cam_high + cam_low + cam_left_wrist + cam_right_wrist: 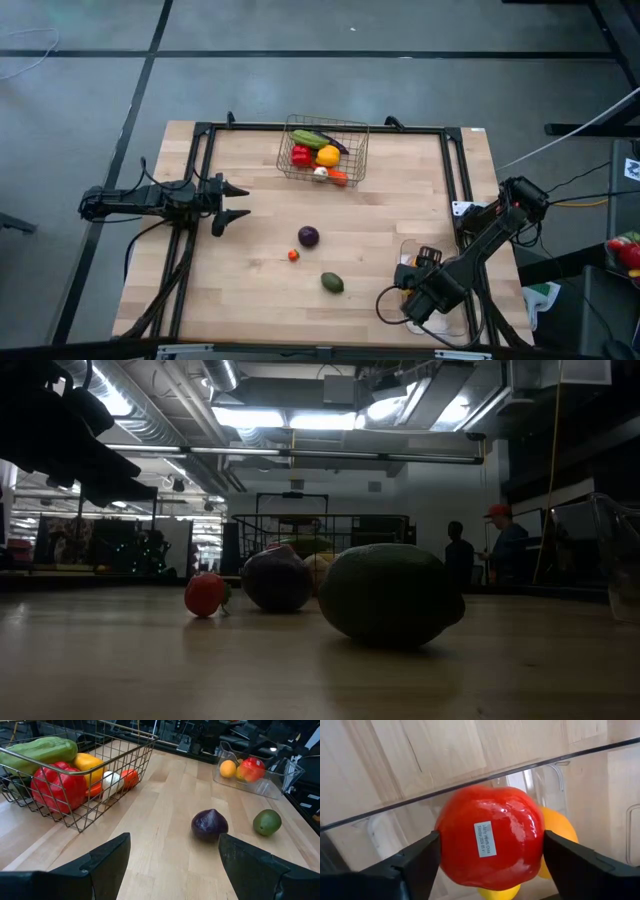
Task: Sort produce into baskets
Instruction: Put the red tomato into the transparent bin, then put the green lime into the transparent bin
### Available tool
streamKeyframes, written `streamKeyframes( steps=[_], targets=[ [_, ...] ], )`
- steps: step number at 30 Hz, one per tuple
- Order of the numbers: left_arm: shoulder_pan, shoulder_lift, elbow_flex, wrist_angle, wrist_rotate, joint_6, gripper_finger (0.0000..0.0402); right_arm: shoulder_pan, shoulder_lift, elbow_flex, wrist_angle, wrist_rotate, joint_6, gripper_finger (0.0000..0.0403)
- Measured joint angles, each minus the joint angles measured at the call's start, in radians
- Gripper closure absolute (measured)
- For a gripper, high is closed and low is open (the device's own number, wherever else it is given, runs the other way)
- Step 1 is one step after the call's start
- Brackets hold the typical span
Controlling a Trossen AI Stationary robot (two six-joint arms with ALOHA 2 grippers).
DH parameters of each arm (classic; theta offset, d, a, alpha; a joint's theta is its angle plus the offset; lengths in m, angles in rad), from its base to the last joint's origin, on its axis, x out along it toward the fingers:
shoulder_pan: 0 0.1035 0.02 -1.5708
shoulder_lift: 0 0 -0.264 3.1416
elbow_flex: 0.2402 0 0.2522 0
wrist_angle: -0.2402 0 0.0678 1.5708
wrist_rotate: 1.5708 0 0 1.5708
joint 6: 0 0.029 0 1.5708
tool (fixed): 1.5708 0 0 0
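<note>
My right gripper (491,855) points down into the clear tray (405,245) at the table's near right, its fingers on either side of a red apple (490,835). Beneath the apple in the tray lie an orange fruit (560,832) and a yellow one (497,894). At the far middle, the wire basket (325,150) holds red, yellow, green and pale produce. A purple piece (308,236), a small red one (293,255) and a green one (332,283) lie on the table. My left gripper (235,200) waits open at the left. My right gripper has the red apple's two opposite sides (445,845) between its two fingers, which come from above and point down. The apple sits inside the tray's rim, over the orange and yellow fruit; whether it rests on them I cannot tell.
A black frame (455,170) runs along the table's left, far and right sides. The wooden top between the wire basket and the loose pieces is bare. People stand in the room beyond the table (500,545).
</note>
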Motion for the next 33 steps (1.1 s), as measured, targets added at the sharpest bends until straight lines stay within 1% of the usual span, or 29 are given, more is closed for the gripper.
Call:
streamKeyframes(
  steps=[5, 7, 13, 19, 23, 28, 33],
  targets=[
    [0.0, 0.0, 0.0, 0.0, 0.0, 0.0, 0.0103, 0.0, 0.0, 0.0, 0.001, 0.0, 0.0, 0.002],
    [0.0, 0.0, 0.0, 0.0, 0.0, 0.0, 0.0103, 0.0, 0.0, 0.0, 0.002, 0.0, 0.0, 0.0009],
    [0.0, 0.0, 0.0, 0.0, 0.0, 0.0, 0.0103, 0.0, 0.0, 0.048, -0.004, 0.016, -0.001, 0.0039],
    [0.0, 0.0, 0.0, 0.0, 0.0, 0.0, 0.0102, 0.0, 0.0, 0.173, -0.099, 0.031, -0.002, 0.0064],
    [0.0, 0.0, 0.0, 0.0, 0.0, 0.0, 0.0102, 0.0, 0.0, 0.279, -0.162, 0.122, -0.002, 0.0076],
    [0.0, 0.0, 0.0, 0.0, 0.0, 0.0, 0.0102, 0.0, 0.0, 0.404, -0.183, 0.254, -0.001, 0.0088],
    [0.0, 0.0, 0.0, 0.0, 0.0, 0.0, 0.0102, -0.002, 0.0, 0.486, -0.185, 0.417, -0.001, 0.01]
  ],
)
